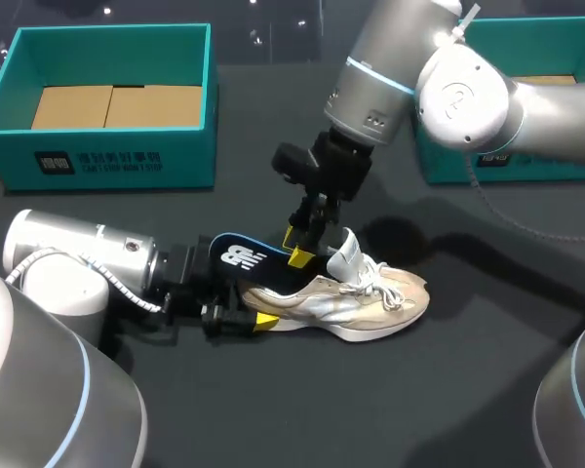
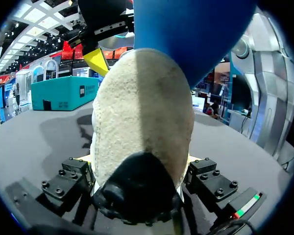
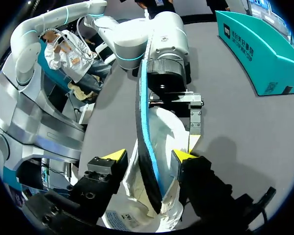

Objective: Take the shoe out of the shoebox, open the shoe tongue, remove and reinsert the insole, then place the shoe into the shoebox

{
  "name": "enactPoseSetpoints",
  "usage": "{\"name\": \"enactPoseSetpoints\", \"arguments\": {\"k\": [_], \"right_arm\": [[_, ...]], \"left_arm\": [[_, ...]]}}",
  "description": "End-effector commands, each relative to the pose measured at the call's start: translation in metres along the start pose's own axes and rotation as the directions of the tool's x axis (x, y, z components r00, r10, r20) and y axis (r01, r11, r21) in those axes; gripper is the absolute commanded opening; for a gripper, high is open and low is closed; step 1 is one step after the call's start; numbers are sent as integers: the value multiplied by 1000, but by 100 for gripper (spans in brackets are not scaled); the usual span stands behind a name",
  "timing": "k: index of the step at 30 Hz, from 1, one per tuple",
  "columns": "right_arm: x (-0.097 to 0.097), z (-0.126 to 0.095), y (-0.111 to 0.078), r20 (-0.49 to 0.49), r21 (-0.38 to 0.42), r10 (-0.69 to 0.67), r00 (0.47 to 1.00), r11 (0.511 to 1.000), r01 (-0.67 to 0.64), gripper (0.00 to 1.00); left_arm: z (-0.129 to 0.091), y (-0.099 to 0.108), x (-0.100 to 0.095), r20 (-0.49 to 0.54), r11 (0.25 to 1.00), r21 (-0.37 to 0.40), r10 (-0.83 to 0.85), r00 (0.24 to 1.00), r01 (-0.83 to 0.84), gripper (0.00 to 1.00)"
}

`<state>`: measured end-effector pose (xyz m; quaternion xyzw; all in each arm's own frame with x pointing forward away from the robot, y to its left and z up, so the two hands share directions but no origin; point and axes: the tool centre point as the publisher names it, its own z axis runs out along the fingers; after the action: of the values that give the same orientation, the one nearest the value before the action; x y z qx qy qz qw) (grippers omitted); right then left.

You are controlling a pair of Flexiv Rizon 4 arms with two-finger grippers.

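Cream and silver, the shoe (image 1: 356,302) lies on the dark worktop (image 1: 370,409) with its long axis across the robot's front, toe to the right. Its heel is pinched between the left gripper's (image 1: 246,319) fingers, and only the left wrist view shows both pressed against it. The blue insole (image 1: 239,255) slants out over the heel. The right wrist view shows it edge-on between the right gripper's (image 1: 296,248) spread fingers, neither touching. Beyond stand a teal shoebox (image 1: 107,161) and a second shoebox (image 1: 546,168).

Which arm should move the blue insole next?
Right, probably. The right gripper sits over the opening of the shoe, with the insole between its fingers. The left gripper is clamped on the heel, steadying the shoe.
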<state>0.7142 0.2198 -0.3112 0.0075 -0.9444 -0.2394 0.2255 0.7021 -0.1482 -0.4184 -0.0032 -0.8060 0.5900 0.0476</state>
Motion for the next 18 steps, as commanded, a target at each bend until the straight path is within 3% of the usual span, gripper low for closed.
{"name": "enactPoseSetpoints", "arguments": {"k": [1,14,18], "right_arm": [[2,1,2,4,1,20,1000,1000,-20,52],[-4,15,8,-51,-40,99,994,994,-101,59],[-5,19,9,-61,-52,113,992,992,-116,56]], "left_arm": [[-1,3,2,3,1000,0,0,1000,0,0],[-1,3,2,3,1000,0,0,1000,0,0],[-1,3,2,3,1000,0,0,1000,0,0]]}}
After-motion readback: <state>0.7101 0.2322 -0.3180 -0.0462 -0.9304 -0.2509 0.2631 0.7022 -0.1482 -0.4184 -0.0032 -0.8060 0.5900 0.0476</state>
